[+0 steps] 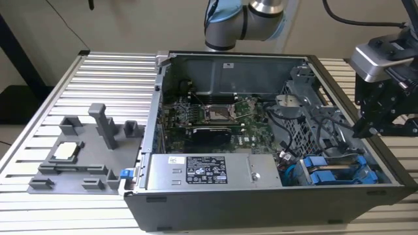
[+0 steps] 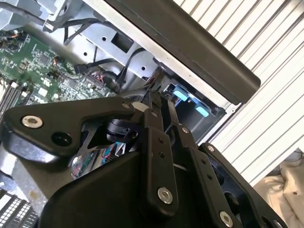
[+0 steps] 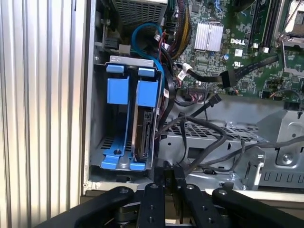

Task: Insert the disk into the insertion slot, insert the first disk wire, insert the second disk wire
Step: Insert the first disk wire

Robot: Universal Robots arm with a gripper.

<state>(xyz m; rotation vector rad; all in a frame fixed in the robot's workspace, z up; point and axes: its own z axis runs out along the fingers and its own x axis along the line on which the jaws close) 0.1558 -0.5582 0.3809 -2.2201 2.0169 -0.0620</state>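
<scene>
Hovering at the exterior view's right, the gripper (image 1: 365,128) is positioned over the side wall of the open computer case (image 1: 261,208), which is set on a slatted aluminium table (image 1: 111,73). In both wrist views the fingers (image 3: 167,178) are seen drawn together, with a small gap between the tips. A black cable (image 3: 184,142) runs close to the tips; whether it is pinched between them cannot be determined.

The disk (image 3: 144,130), clipped in its blue frame, is seated on edge in the insertion slot (image 3: 128,60), at the lower right of the case in the exterior view. Its blue handle end is roughly level with that of a second blue carrier (image 3: 117,90) just beside it. Further black cables are draped over the perforated grey cage (image 3: 223,135) next to the slot, and a blue cable (image 3: 142,29) is looped beyond the carriers.

The motherboard (image 1: 216,115) and the labelled power supply (image 1: 209,171) are exposed inside the case. A grey fixture tray (image 1: 78,161) is placed on the table at the exterior view's left, well apart from the gripper
</scene>
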